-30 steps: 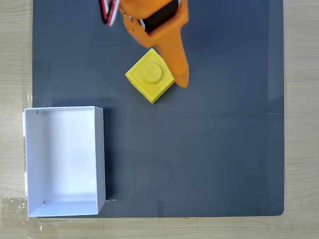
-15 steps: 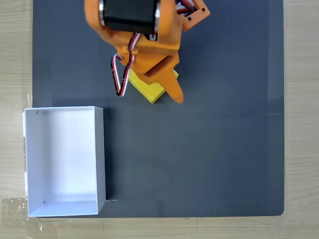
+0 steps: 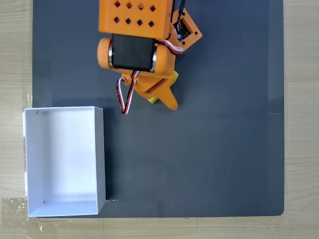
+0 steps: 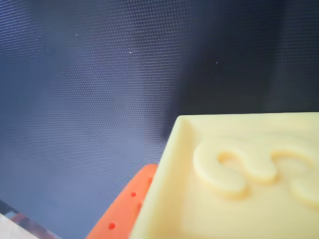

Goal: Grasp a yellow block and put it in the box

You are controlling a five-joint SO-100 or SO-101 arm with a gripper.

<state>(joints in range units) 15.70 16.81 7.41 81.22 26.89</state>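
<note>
Fixed view, looking straight down. The orange arm (image 3: pixel 135 35) enters from the top edge and covers most of the block (image 3: pixel 155 99). Two slivers of yellow show: one low corner under the arm's body, another at its right flank. One orange finger (image 3: pixel 169 99) tapers down and to the right, ending in a blunt tip just beside the lower yellow corner. The other finger is hidden under the arm. The gripper (image 3: pixel 158 92) sits over the block; whether it is spread or pinching the block cannot be told. A loop of red, white and black wire (image 3: pixel 124 97) hangs off the arm's left side.

The block is on the dark mat (image 3: pixel 214 149), in its upper middle part. It rests on the mat and is not lifted.

The box (image 3: pixel 101 149) stands at the mat's lower left, well apart from the block, long side running top to bottom. Its white floor is bare. Its left wall overhangs the mat onto the wooden table (image 3: pixel 299 119).

Wrist view. A pale yellow face of the block (image 4: pixel 239 189) takes up the lower right, very close and soft in focus, with raised curved relief on it. An orange finger (image 4: pixel 127 206) with small holes lies against the block's left edge. Behind is the mat's (image 4: pixel 99 89) fine weave.
</note>
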